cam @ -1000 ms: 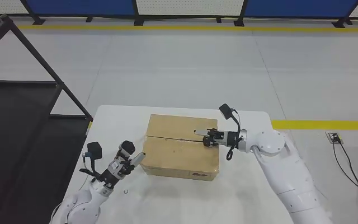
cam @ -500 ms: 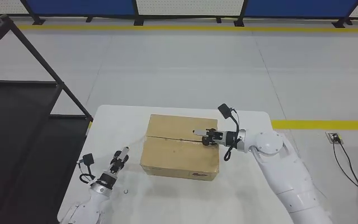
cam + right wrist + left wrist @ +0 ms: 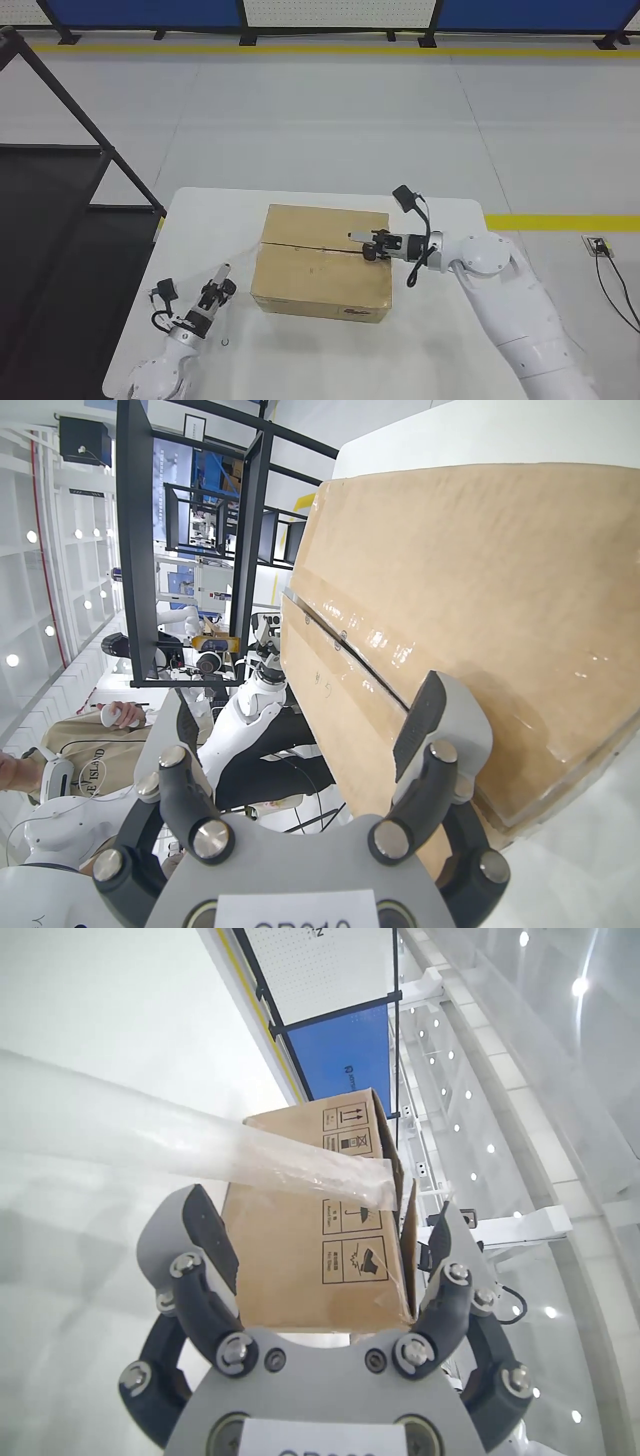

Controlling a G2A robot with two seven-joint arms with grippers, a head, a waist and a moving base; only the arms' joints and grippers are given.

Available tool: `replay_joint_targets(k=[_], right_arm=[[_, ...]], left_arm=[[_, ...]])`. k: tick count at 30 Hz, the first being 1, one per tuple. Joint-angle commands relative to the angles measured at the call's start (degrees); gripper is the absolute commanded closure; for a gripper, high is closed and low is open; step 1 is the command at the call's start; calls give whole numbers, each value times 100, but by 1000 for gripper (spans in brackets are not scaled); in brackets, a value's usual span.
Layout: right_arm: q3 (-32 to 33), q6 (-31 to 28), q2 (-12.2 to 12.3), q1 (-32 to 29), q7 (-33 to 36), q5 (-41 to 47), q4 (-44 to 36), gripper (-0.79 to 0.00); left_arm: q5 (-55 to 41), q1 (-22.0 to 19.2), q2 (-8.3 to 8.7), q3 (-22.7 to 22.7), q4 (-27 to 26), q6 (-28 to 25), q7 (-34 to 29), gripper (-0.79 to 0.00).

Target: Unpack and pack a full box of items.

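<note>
The box (image 3: pixel 320 265) is set closed on the table (image 3: pixel 430 335), its two top flaps met along a seam (image 3: pixel 350 650) that is covered with glossy tape.

The left gripper (image 3: pixel 218 286) is held low beside the left end of the box. Its fingers (image 3: pixel 210 1233) are released and spread wide, and nothing is grasped between them. The printed end face of the box is seen just beyond the fingertips and spans the gap between them, with its top edge lying close to one fingertip. A loose strip of clear tape (image 3: pixel 280 1163) is stretched across in front of that face, farther out than the fingertips and apart from both. Its end is seen at the top edge of the box. It seems to be stuck there, though this cannot be made out for certain.

The right gripper (image 3: pixel 364 243) is held over the top of the box, at the right-hand part of the seam. Its fingers are likewise parted, with nothing gripped. One finger (image 3: pixel 430 720) is placed just beside the seam, which runs on ahead from its tip. Whether the pad is pressed on the cardboard or held just off it cannot be told. The other finger (image 3: pixel 182 725) is kept well apart from the first and clear of the cardboard.
</note>
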Motion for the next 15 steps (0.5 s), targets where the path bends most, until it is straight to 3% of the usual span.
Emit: replay_joint_targets(k=[1, 11, 15], right_arm=[[0, -11, 9, -10, -1, 13, -17, -785], [31, 72, 70, -134, -60, -30, -234, -785], [17, 145, 87, -153, -91, -69, -310, -785]], left_arm=[[-180, -176, -34, 64, 207, 35, -154, -785], [-471, -857, -201, 300, 1086, 76, -225, -785], [-882, -1060, -274, 262, 1333, -157, -123, -785]])
